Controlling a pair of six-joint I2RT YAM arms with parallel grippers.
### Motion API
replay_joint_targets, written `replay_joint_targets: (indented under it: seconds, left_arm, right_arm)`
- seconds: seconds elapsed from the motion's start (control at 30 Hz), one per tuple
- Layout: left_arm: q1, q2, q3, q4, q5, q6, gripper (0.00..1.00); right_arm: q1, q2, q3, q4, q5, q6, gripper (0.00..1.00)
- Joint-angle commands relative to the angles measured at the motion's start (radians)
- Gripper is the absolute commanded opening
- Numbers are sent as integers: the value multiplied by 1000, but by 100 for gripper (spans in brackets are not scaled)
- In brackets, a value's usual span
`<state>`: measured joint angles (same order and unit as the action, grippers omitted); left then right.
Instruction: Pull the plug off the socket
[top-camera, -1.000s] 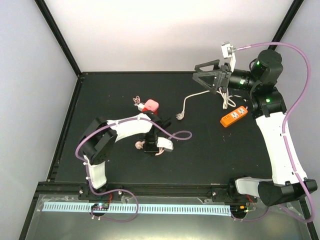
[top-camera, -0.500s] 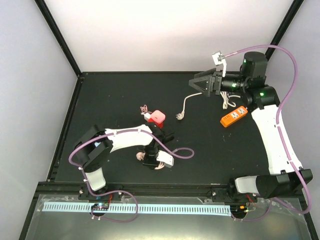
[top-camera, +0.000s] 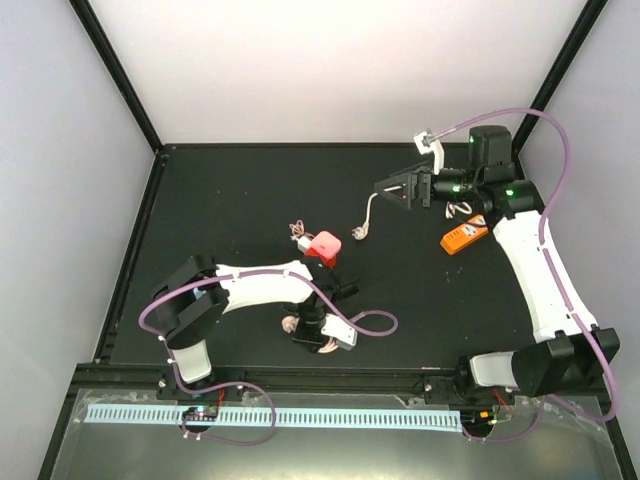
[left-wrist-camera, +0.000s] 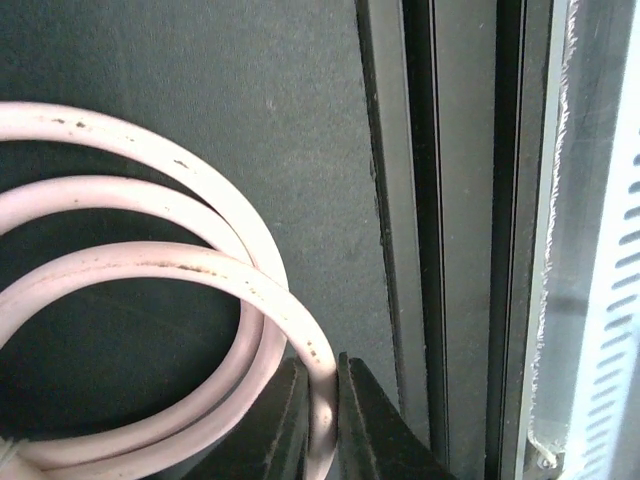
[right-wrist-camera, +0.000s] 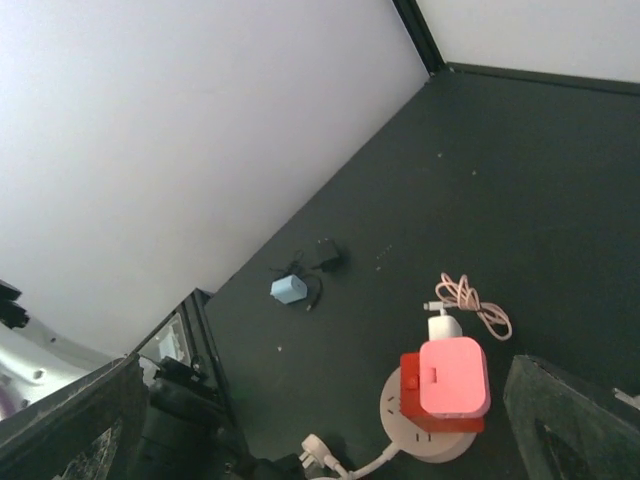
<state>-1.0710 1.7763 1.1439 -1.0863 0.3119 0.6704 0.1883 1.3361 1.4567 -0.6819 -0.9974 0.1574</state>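
Plug (right-wrist-camera: 455, 377) sat on its socket (right-wrist-camera: 396, 416), mid-table.
I saw the left gripper (left-wrist-camera: 322, 400) pinched tight on a cable (left-wrist-camera: 150, 260); the right gripper (top-camera: 392, 190) gaped wide, holding nothing.

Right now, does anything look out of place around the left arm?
Yes. The left tool is shut on a loop of pale pink coiled cable by the table's front rail, not on any plug; odd for an unplugging job.

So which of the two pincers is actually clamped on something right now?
The left pincer: its jaws are shut on a looped pale pink cable. The right pincer stands wide open in the air, holding nothing.
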Motion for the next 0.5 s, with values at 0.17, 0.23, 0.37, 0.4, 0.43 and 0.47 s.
replay_joint_targets:
  seconds: [0.17,0.23,0.37,0.4,0.43,0.47]
  left_arm:
    - [3,-52,59,64,26,-38,57]
    - [36,-95,68,62,38,-45,69]
    - [128,-175,124,24,94,-48,78]
    - [152,-196,135,19,99,-47,79]
    - [179,-215,139,21,101,-48,80]
    - [208,-235,140,26,106,-48,81]
  right_arm:
    - [-6,13,-110,32,85,-36,100]
    - [-4,14,-144,52,83,-19,100]
    - [-4,34,-204,95,70,11,99]
    - [-4,44,-211,100,64,15,99]
    - [-4,56,-217,106,57,17,99]
    - [-3,67,-223,114,49,21,98]
